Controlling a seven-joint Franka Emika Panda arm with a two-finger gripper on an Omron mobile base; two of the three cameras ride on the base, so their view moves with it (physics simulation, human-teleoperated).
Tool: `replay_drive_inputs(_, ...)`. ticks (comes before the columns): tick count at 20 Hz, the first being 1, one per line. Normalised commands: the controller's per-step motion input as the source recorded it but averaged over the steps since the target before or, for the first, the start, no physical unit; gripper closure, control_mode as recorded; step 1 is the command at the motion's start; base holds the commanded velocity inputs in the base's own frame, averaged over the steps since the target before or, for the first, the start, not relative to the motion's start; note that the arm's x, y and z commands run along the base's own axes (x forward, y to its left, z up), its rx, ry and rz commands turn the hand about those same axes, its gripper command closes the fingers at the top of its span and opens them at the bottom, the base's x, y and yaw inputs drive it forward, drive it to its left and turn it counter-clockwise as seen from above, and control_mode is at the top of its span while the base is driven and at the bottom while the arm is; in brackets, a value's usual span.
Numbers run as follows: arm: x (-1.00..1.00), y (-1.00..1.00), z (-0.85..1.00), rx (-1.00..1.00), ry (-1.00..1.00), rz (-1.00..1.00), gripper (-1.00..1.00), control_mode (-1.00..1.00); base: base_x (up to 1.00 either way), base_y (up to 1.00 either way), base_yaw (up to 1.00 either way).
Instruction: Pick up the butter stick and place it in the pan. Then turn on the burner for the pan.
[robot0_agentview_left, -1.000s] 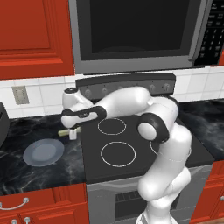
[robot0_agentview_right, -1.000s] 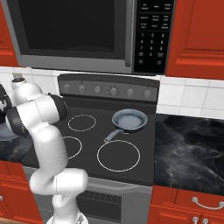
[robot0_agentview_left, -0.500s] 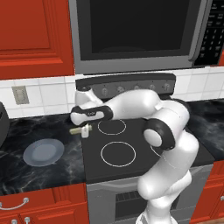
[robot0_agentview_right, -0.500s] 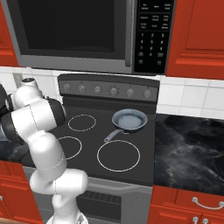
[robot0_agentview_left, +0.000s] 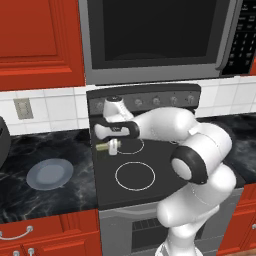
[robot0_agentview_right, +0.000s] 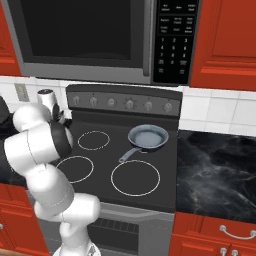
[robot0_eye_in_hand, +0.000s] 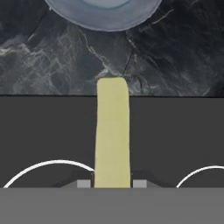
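The butter stick (robot0_eye_in_hand: 112, 131) is a plain pale-yellow bar, long and narrow with squared ends, pinched between the two dark fingers (robot0_eye_in_hand: 83, 183) and sticking straight out from them. In the left base view it (robot0_agentview_left: 104, 146) hangs in the air above the left edge of the stove (robot0_agentview_left: 150, 187), near the seam with the tabletop (robot0_agentview_left: 30, 197). Below it lie the flat black cooktop with white burner rings and dark marbled stone. A flat grey-blue plate (robot0_agentview_left: 49, 173) rests on that stone to the left, well apart from the butter. On the far right burner sits the small pan (robot0_agentview_right: 147, 138), its handle pointing forward. Behind are the knob panel (robot0_agentview_right: 125, 103), white tiles, a microwave (robot0_agentview_right: 100, 35) and red cabinets (robot0_agentview_left: 40, 40).
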Motion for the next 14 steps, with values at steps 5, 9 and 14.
replay_drive_inputs(5, -0.06, -0.57, 0.15, 0.0, 0.0, -0.11, 1.0, -1.0, 0.0, 0.0, 0.0)
replay_drive_inputs(9, -0.05, -0.52, 0.14, 0.0, 0.0, -0.11, 1.0, -1.0, 0.0, 0.0, 0.0)
replay_drive_inputs(14, -0.04, -0.51, 0.1, 0.0, 0.0, -0.12, 1.0, -1.0, 0.0, 0.0, 0.0)
